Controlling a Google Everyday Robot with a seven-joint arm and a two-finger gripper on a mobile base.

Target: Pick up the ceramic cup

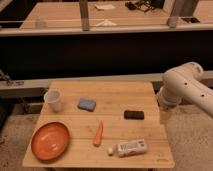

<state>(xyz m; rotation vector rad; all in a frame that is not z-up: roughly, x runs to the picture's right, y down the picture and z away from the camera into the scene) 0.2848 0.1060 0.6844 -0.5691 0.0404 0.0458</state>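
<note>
The ceramic cup [52,100] is small, plain and white. It stands upright near the far left corner of the wooden table [115,92]. My white arm [184,87] hangs at the right of the table, level with its far right corner and far from the cup. The gripper is out of view; only the arm's joints and links show. Nothing touches the cup.
On the table lie a blue sponge [86,104] just right of the cup, a black block [133,115], an orange carrot-like stick [98,133], a white labelled tube [129,148] and an orange plate [50,140] at the front left. A long counter [100,22] runs behind.
</note>
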